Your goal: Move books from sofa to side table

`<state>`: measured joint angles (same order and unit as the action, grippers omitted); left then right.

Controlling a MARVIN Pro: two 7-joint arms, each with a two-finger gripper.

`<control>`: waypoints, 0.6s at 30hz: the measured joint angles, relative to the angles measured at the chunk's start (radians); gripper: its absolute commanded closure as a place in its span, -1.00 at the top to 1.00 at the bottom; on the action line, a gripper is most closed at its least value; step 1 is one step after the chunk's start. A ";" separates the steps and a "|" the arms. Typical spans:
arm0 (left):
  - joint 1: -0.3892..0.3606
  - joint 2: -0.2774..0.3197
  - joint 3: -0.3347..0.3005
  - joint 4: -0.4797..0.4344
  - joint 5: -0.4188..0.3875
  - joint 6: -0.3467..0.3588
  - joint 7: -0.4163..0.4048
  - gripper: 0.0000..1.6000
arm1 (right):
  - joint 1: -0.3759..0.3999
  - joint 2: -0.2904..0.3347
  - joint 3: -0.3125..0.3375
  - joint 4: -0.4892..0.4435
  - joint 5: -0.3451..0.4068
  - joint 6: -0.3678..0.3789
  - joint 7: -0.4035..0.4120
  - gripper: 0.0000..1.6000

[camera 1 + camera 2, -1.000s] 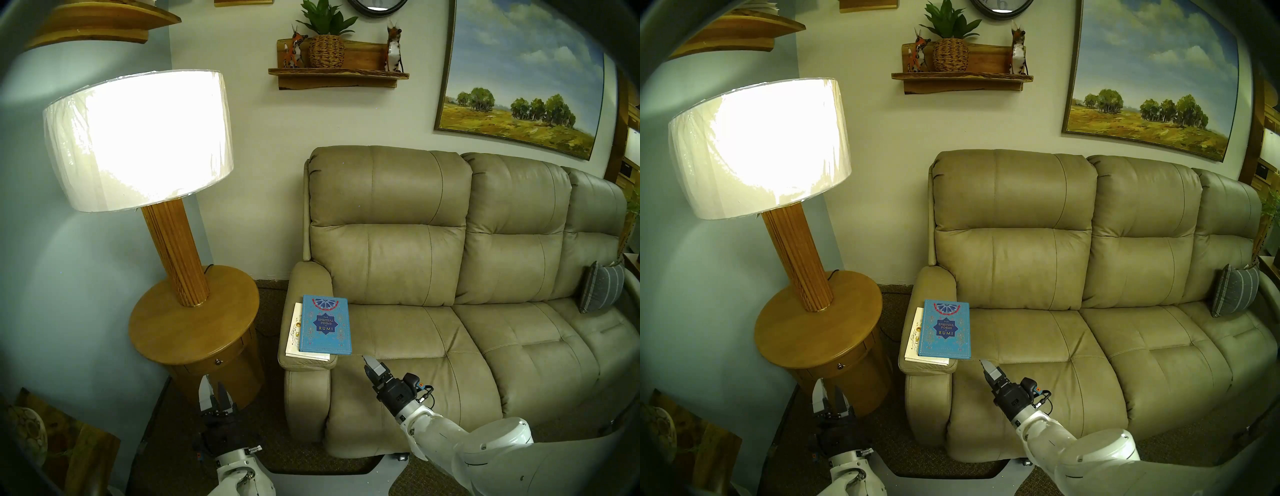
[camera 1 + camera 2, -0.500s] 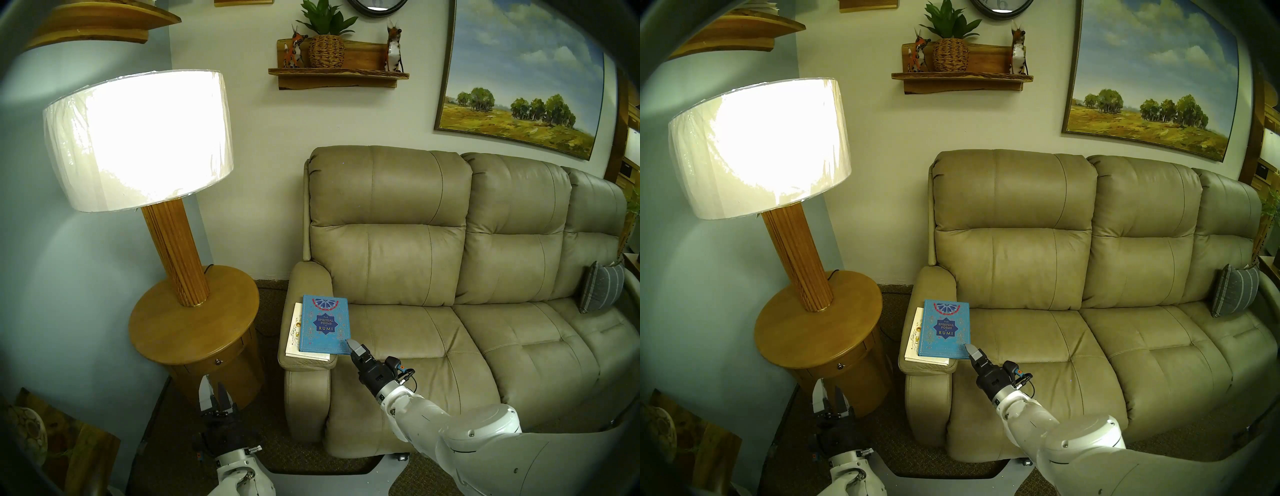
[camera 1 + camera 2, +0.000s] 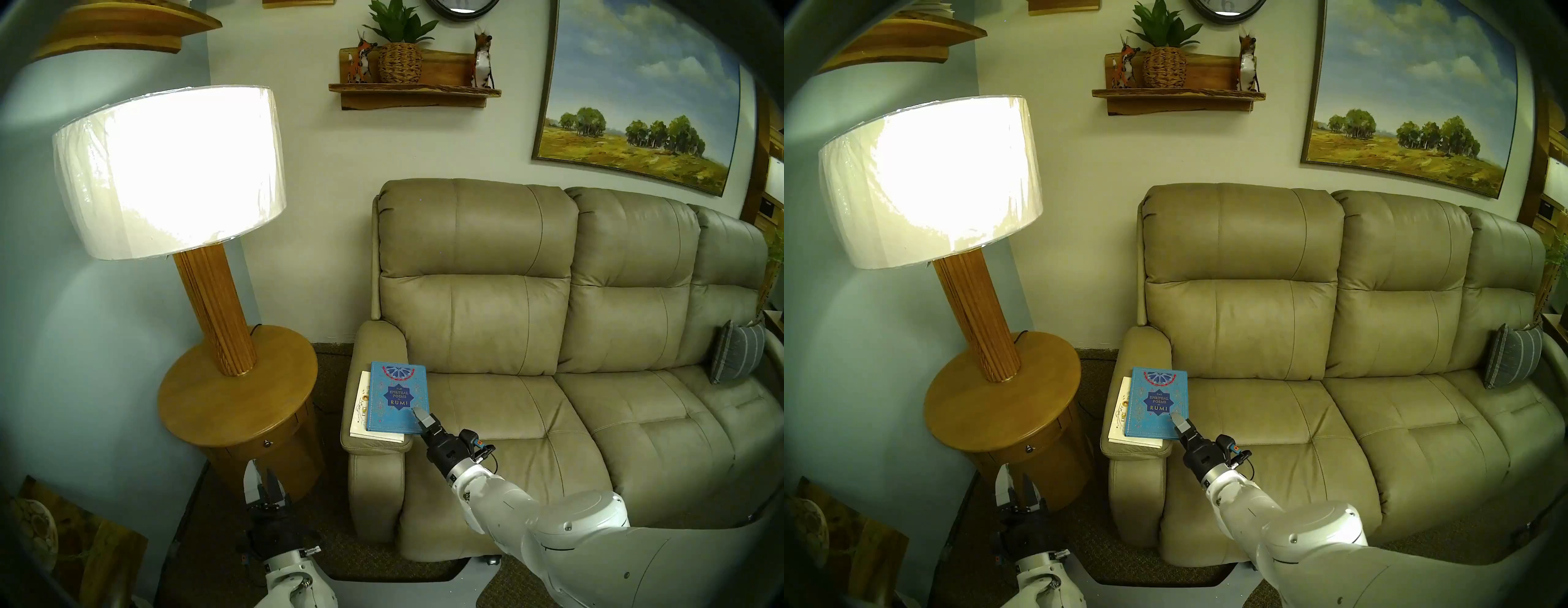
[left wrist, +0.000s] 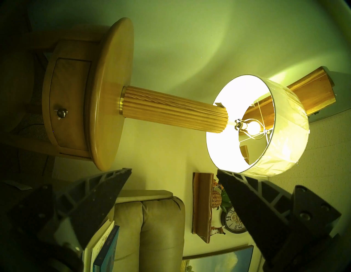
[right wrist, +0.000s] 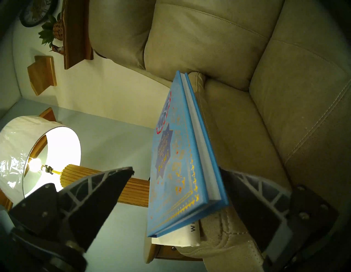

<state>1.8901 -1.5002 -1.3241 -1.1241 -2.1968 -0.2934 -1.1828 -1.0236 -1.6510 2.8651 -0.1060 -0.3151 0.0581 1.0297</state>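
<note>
Right gripper (image 5: 175, 171): has slid in from the near right; its spread jaws now straddle the blue book's (image 3: 398, 398) near-right corner, not yet clamped.
Books: blue atop the cream book (image 3: 360, 406), both on the sofa's (image 3: 551, 382) left armrest.
Side table (image 3: 220, 407): left of them, holds only the lamp (image 3: 169, 174).
Left gripper (image 3: 264, 479): apart, idle.
Next: likely closing on the blue book.

Warm light from the lit lamp (image 3: 167, 170), whose shade burns out to white glare; far corners fall dim. Fisheye bending and a dark rim edge every view. The left wrist view carries a yellow-green cast.
</note>
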 measured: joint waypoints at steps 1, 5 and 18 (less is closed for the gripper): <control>0.000 0.000 0.000 0.000 0.000 0.000 0.000 1.00 | 0.000 -0.001 0.002 0.000 0.001 -0.001 0.002 1.00; 0.000 0.000 0.000 0.000 0.000 0.000 0.000 1.00 | 0.000 -0.005 0.007 -0.002 0.004 -0.006 0.006 1.00; 0.000 0.000 0.000 0.000 0.000 0.000 0.000 1.00 | -0.008 -0.012 0.005 -0.008 0.003 -0.033 0.043 -0.82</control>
<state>1.8898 -1.5000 -1.3240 -1.1239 -2.1970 -0.2934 -1.1828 -1.0320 -1.6626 2.8698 -0.1135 -0.3116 0.0251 1.0723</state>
